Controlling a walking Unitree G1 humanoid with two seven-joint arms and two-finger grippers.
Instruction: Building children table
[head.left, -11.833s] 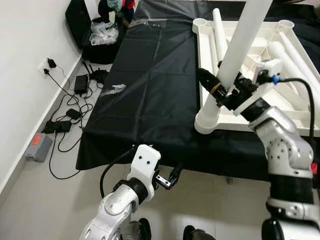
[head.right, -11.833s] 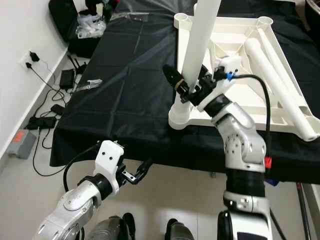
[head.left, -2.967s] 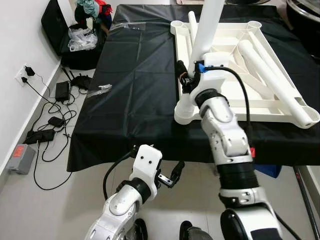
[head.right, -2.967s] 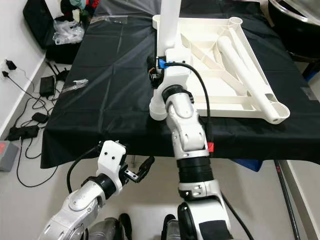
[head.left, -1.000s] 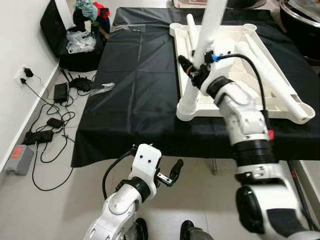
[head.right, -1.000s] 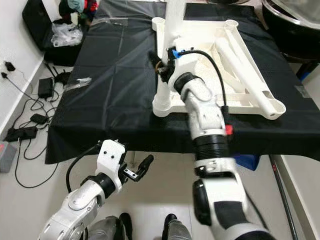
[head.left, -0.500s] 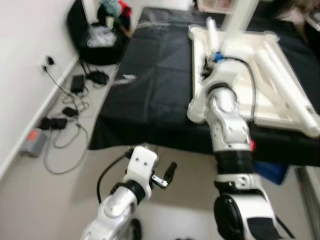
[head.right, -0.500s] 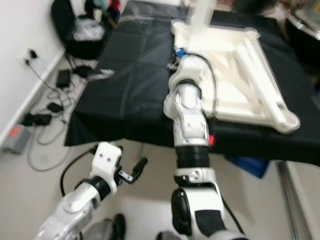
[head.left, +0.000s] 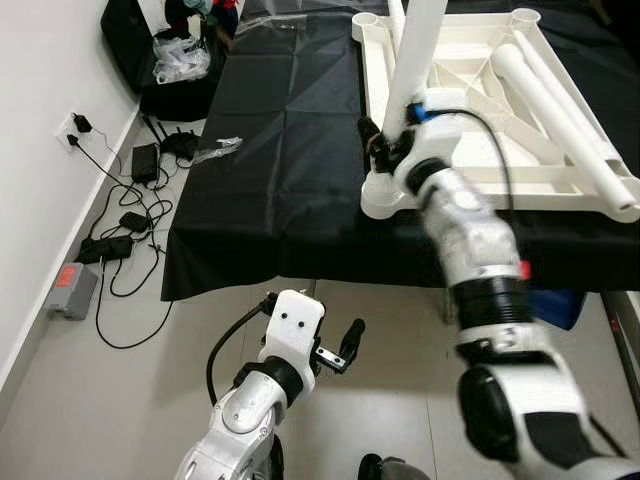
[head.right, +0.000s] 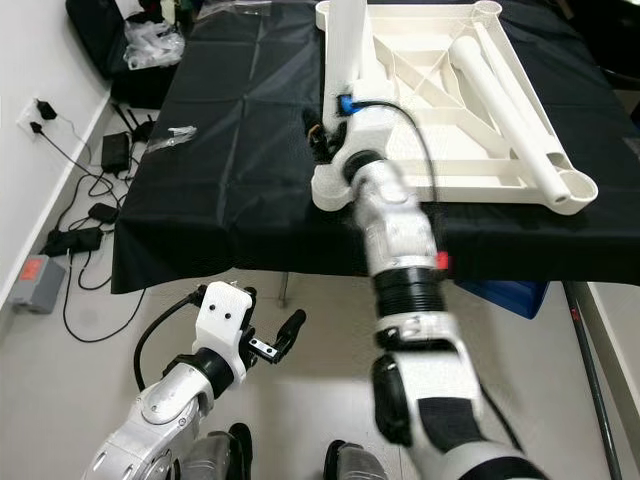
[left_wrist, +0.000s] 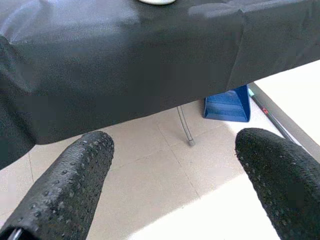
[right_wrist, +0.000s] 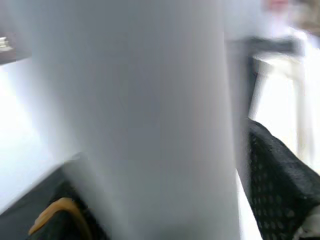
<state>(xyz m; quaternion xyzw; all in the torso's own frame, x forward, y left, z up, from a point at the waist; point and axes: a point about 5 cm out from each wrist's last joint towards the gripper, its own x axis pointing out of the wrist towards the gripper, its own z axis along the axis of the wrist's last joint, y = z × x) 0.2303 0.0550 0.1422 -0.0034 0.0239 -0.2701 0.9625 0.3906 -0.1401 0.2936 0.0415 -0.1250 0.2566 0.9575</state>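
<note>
An upturned white table top (head.left: 470, 170) lies on a black-draped table (head.left: 290, 150). A white leg (head.left: 415, 50) stands upright in its near-left corner socket (head.left: 383, 196). My right gripper (head.left: 385, 143) is open around the low part of this leg; in the right wrist view the leg (right_wrist: 140, 110) runs close against a black finger (right_wrist: 280, 170). Another loose leg (head.left: 565, 100) lies across the top's ribs. My left gripper (head.left: 350, 338) hangs low in front of the table over the floor, its fingers (left_wrist: 65, 190) wide apart and empty.
Cables and power adaptors (head.left: 130, 220) trail on the floor at the left by the wall. A black bag (head.left: 150, 50) and a plastic bag (head.left: 180, 62) sit at the far left corner. A blue box (left_wrist: 227, 105) stands under the table. A small plastic packet (head.left: 215, 148) lies on the cloth.
The head camera has swung and steadied, so the whole scene shifted. My right gripper has turned around the upright leg. The left arm hangs as before.
</note>
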